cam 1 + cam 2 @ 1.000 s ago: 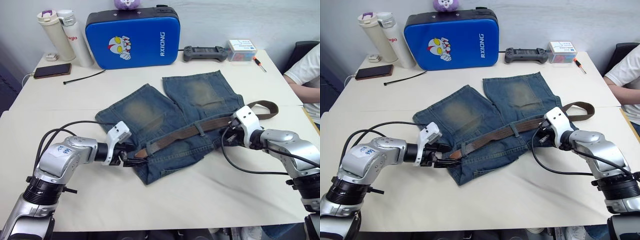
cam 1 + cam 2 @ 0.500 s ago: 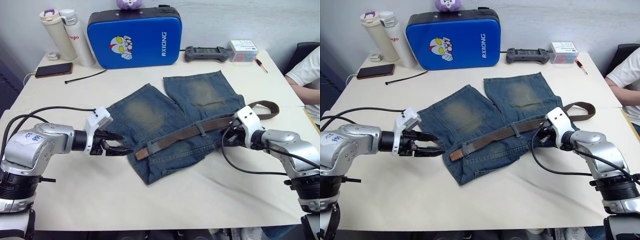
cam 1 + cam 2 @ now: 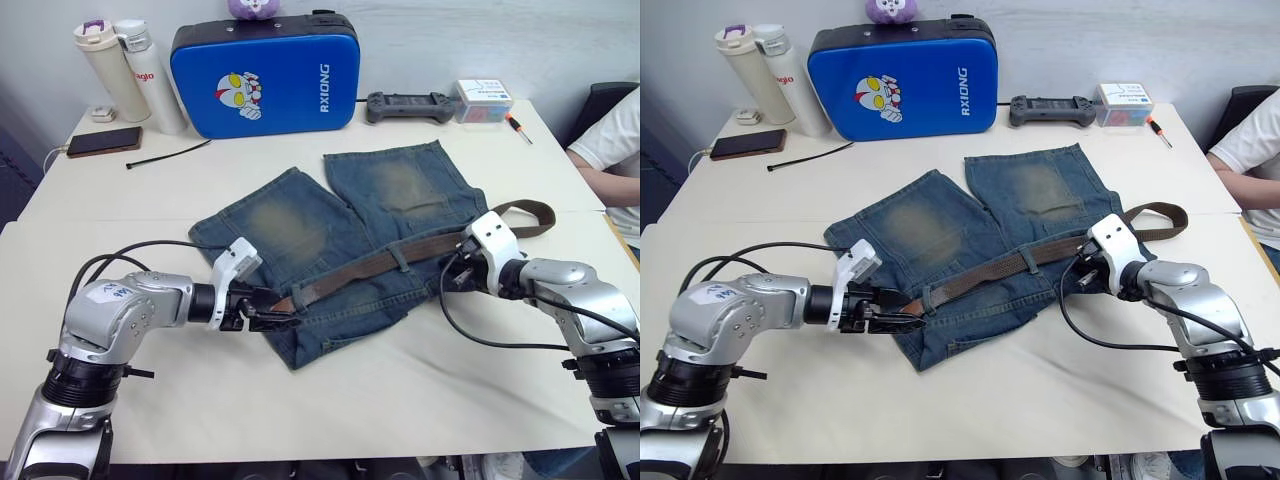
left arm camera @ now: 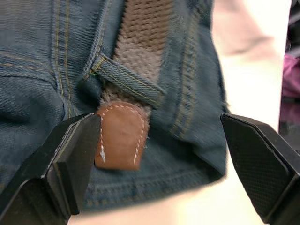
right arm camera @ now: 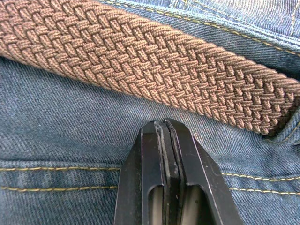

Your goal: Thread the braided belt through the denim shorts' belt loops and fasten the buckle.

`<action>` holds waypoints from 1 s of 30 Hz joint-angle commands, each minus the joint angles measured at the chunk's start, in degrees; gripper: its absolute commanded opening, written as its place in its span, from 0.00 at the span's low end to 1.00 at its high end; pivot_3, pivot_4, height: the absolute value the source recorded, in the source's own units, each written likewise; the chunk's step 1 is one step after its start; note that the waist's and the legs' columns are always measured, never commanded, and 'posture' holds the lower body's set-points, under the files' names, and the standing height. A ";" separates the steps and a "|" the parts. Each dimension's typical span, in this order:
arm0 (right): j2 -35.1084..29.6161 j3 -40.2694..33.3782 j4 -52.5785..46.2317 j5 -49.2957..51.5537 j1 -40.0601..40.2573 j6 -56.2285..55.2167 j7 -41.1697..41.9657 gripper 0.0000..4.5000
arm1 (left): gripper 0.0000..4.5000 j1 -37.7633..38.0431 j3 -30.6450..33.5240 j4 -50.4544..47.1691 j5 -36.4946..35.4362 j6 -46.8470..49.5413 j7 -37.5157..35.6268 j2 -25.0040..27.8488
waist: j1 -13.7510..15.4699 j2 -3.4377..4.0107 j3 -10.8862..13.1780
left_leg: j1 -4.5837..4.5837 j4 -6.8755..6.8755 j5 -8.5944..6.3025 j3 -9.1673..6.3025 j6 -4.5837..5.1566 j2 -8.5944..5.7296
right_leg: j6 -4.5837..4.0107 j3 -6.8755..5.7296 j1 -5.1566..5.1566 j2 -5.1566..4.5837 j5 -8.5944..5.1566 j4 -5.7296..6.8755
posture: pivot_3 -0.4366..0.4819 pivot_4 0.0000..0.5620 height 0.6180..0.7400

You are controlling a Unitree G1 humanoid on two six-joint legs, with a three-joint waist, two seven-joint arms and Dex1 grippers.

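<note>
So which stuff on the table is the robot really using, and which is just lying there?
For the job:
braided belt
denim shorts
belt loop
left gripper
right gripper

Just lying about:
blue padded case
two bottles
phone
black cable tie
game controller
screwdriver

Brown woven belt (image 3: pixel 370 268), faded blue shorts (image 3: pixel 300 225).

buckle: not made out; the braided belt (image 3: pixel 400 257) loops back past the right edge of the denim shorts (image 3: pixel 340 240), its far end hidden there.
belt under loops: short stretches covered by the belt loops (image 4: pixel 129 80) along the shorts' waistband.
right gripper (image 5: pixel 166 129): fingertips in sight below its own wrist housing in the head views.
person (image 3: pixel 612 150): beside the shorts' right, cut by the frame edge; only a sleeve and arm show.
</note>
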 commanded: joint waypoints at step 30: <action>0.91 -0.66 0.13 -3.06 0.51 0.10 0.57 0.00 | 0.01 -0.11 3.23 8.89 0.17 -2.37 -1.24 -0.18 | 0.06 0.05 -0.04 | 0.03 0.03 0.00 -0.01 -0.01 -0.01 | 0.00 0.00 0.02 -0.01 0.00 0.01 | 0.48 0.27 1.00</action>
